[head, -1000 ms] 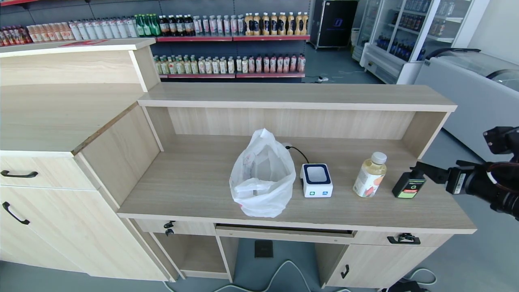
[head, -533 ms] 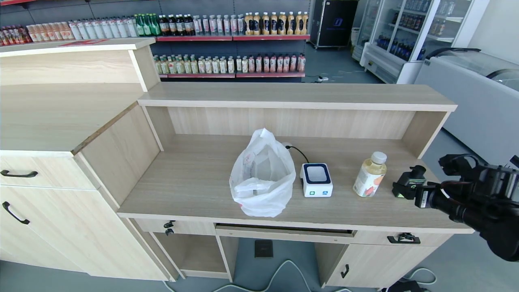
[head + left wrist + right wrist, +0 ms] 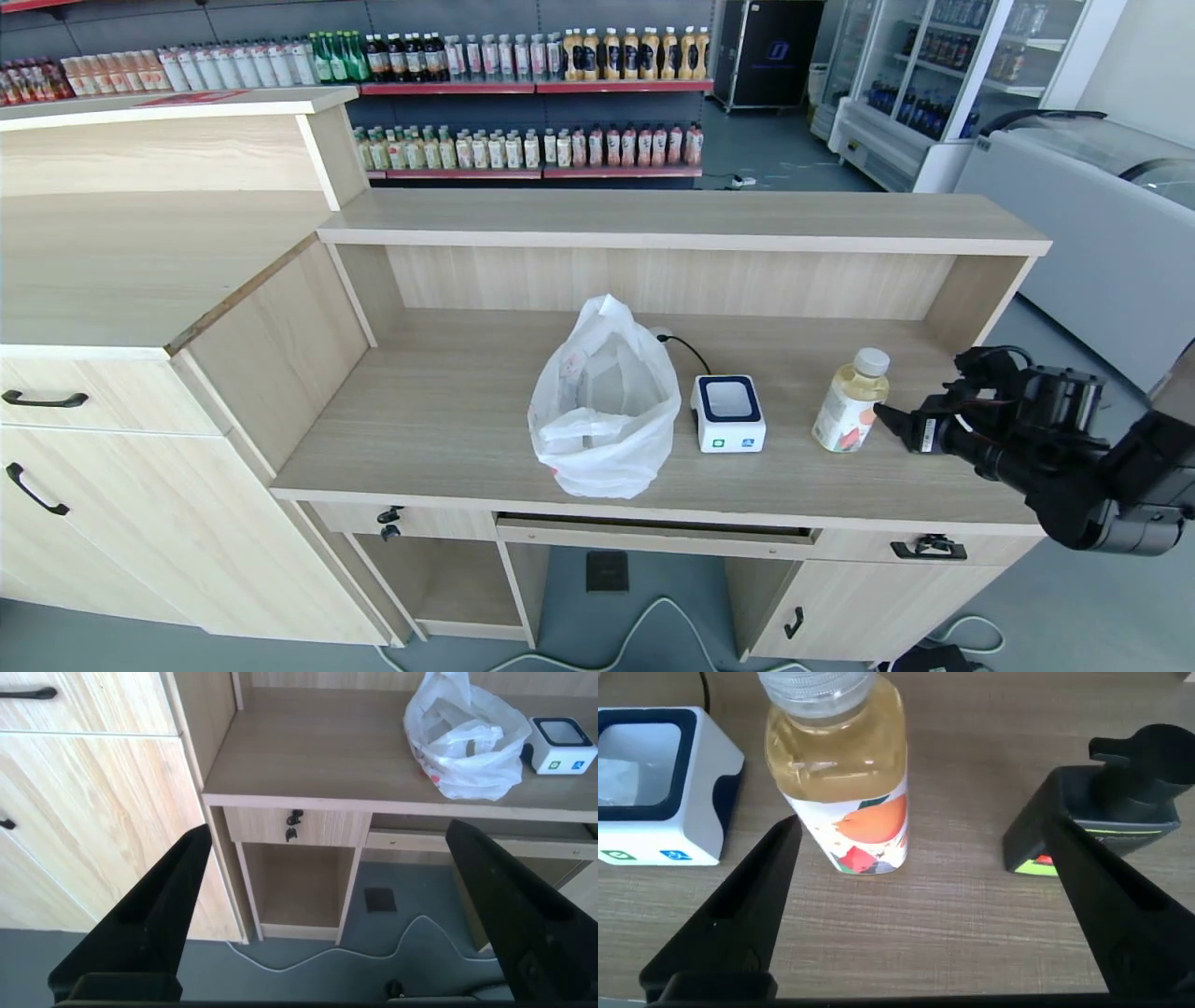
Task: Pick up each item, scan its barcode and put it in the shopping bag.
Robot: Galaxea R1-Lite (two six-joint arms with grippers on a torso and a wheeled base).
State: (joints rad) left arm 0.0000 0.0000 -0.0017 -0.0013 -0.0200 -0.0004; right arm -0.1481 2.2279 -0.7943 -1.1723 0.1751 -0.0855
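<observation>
Bottle [image 3: 850, 403] [image 3: 842, 784] of pale yellow drink, white-capped, stands upright on the wooden surface [image 3: 448, 411], to the right of the white scanner [image 3: 728, 413] and apart from it. The right pincer [image 3: 898, 425] [image 3: 923, 831] is low over the surface just to the bottle's right, spread wide and holding nothing. The bottle sits at the mouth of the gap, close by one finger [image 3: 738, 924]; whether they touch I cannot tell. A black container [image 3: 1106, 812] with a green label stands before the other finger. Left of the scanner sits the white shopping bag [image 3: 605, 401], mouth open. The left pincer [image 3: 327, 835] hangs wide and unloaded, above and in front of the surface's edge.
</observation>
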